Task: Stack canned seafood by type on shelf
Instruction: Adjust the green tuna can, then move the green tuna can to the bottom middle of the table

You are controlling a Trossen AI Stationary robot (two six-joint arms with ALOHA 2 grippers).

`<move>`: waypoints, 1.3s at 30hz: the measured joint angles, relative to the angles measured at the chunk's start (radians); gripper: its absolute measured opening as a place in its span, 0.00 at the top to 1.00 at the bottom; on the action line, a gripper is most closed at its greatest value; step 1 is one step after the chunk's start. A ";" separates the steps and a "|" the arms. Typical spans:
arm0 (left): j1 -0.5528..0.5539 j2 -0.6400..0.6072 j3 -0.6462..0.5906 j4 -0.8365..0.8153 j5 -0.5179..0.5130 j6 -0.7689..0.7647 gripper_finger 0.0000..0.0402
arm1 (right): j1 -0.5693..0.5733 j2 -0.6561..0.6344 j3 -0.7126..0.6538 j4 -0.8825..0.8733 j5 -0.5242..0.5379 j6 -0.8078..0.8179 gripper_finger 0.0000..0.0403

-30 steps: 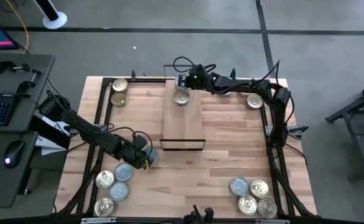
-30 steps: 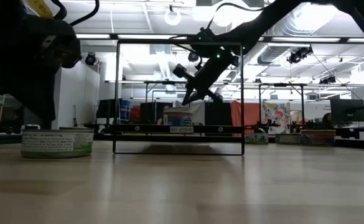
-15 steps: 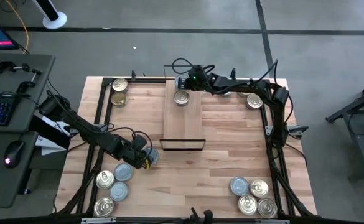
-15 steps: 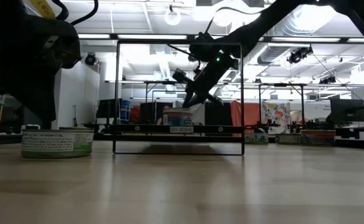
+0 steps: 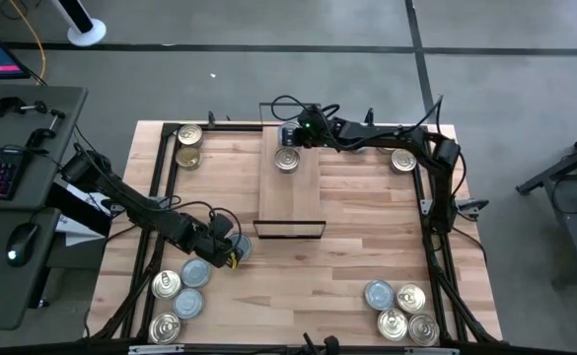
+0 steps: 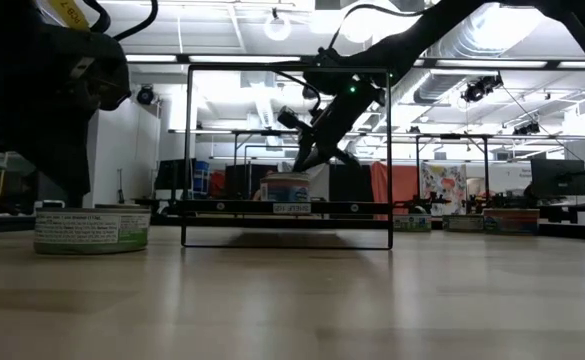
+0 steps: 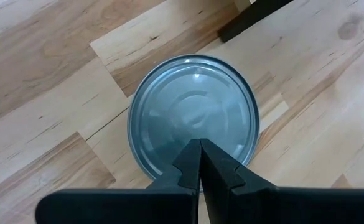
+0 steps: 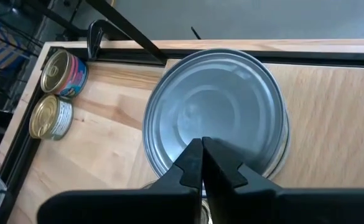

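A silver-topped tin point(image 5: 287, 161) sits on the far end of the shelf point(image 5: 290, 192), directly under the right gripper point(image 5: 294, 135), whose fingers point(image 8: 201, 163) are pressed together, holding nothing. The right arm reaches across the table's far edge. The left gripper point(image 5: 231, 252), also closed and empty, hovers over a second silver-topped tin point(image 7: 193, 132) on the tabletop, beside the shelf's near corner, its arm stretched in from the left.

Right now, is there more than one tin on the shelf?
Yes, the high view shows two tins on the shelf, one at its far end.
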 joint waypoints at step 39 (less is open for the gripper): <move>-0.054 0.058 0.000 0.002 -0.190 0.593 1.00 | 0.643 -0.607 -0.003 -0.841 0.362 0.225 1.00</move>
